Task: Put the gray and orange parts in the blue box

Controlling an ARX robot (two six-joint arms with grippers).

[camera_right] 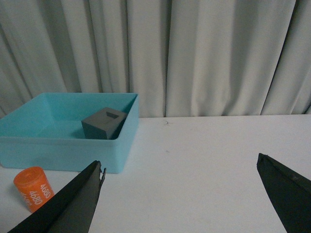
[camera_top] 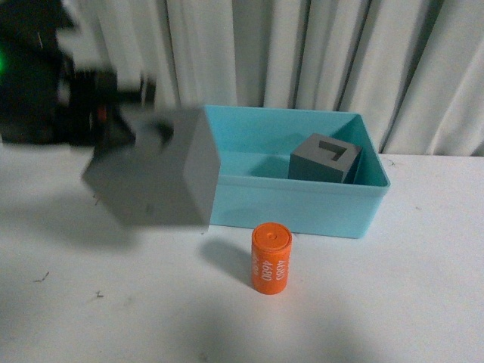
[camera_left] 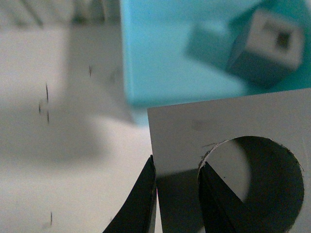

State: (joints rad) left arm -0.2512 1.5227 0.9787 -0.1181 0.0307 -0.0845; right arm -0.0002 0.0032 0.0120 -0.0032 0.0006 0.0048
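A: Desk [camera_top: 423, 310] layout, largest first?

B: The blue box [camera_top: 302, 206] sits at the back, with the rectangular-recess cube [camera_top: 325, 160] lying inside it. My left claw [camera_left: 178, 162] is clamped on a wall of the round-recess cube [camera_top: 159, 181], lifted just beside the box's left end. The orange cylinder [camera_top: 271, 259] stands upright in front of the box.

A: Next?

B: Carry this cube over the rim and let go, I judge. My right claw [camera_right: 179, 162] gapes wide, empty, free for the cylinder.

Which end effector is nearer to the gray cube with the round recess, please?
Left. The left end effector is clamped on the gray cube; the right end effector hangs open above the table, apart from it.
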